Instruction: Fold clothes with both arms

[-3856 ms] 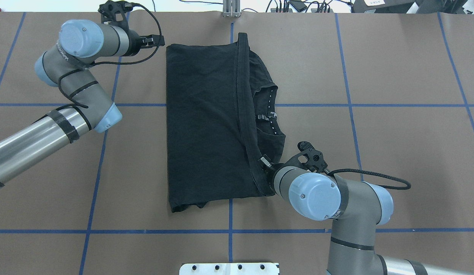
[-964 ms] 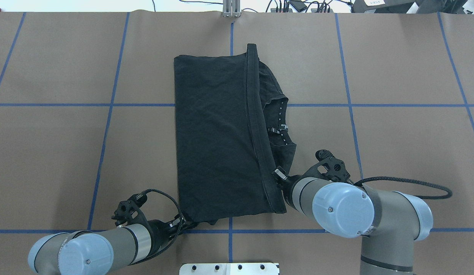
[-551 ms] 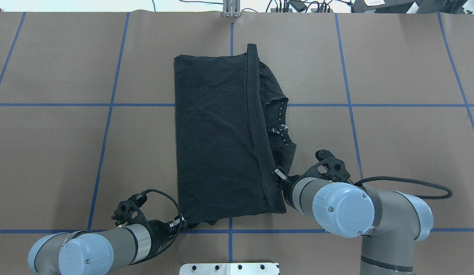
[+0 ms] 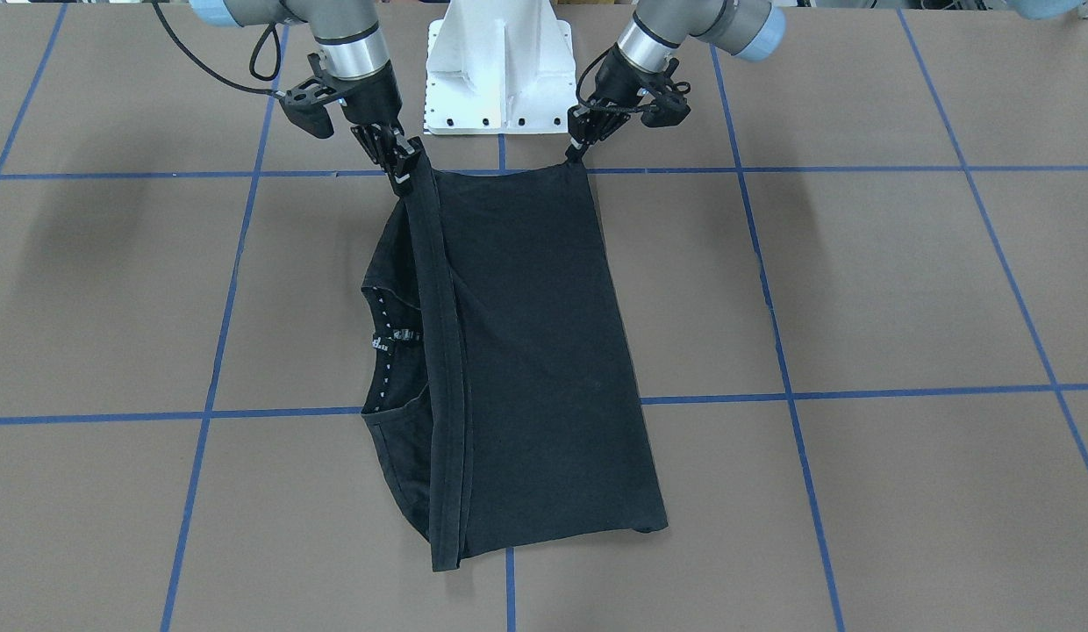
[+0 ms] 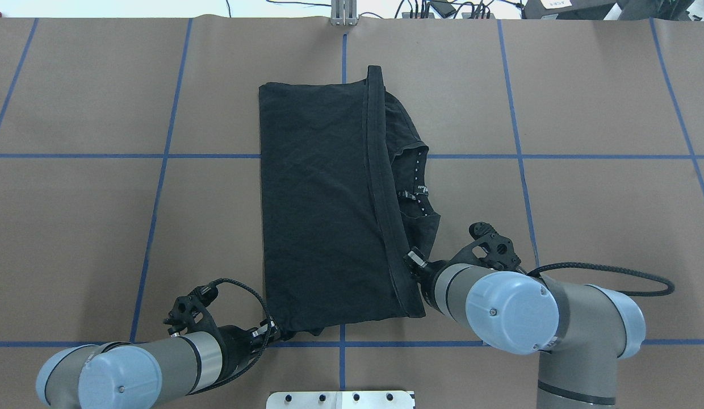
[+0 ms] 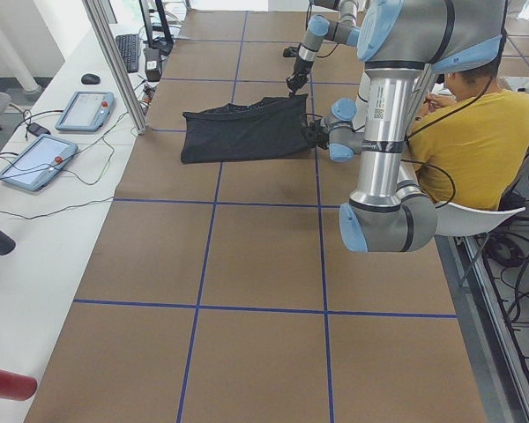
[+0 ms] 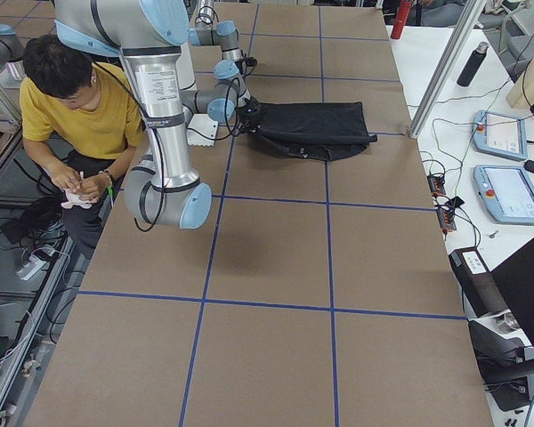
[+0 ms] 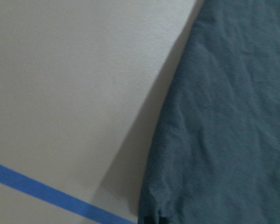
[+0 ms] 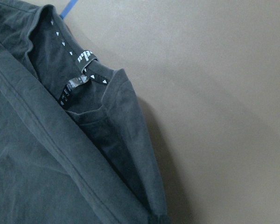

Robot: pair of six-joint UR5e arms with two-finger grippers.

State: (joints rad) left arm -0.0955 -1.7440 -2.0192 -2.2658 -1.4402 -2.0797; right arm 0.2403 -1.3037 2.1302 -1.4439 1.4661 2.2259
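Note:
The black T-shirt (image 5: 318, 199) lies folded into a long strip on the brown table (image 5: 585, 199), its patterned neck tape (image 5: 417, 187) showing along the right side. My left gripper (image 5: 269, 330) is shut on the shirt's near left corner. In the front-facing view this gripper (image 4: 576, 151) is on the right. My right gripper (image 5: 413, 262) is shut on the near end of the folded hem, and shows on the left in the front-facing view (image 4: 404, 171). Each wrist view shows cloth (image 8: 224, 116) (image 9: 46, 163) reaching its bottom edge over a shadow; no fingers show.
The white pedestal base (image 4: 496, 70) stands just in front of the shirt's near edge. A seated person in a yellow shirt (image 6: 476, 132) is beside the table on the robot's side. Tablets (image 6: 84, 110) and cables lie beyond the far edge. Blue tape lines (image 5: 159, 156) cross the table.
Since the oldest frame my left arm swung from the shirt's far left corner to its near left corner, and the shirt slid nearer and rightward. Over the last second almost nothing moved.

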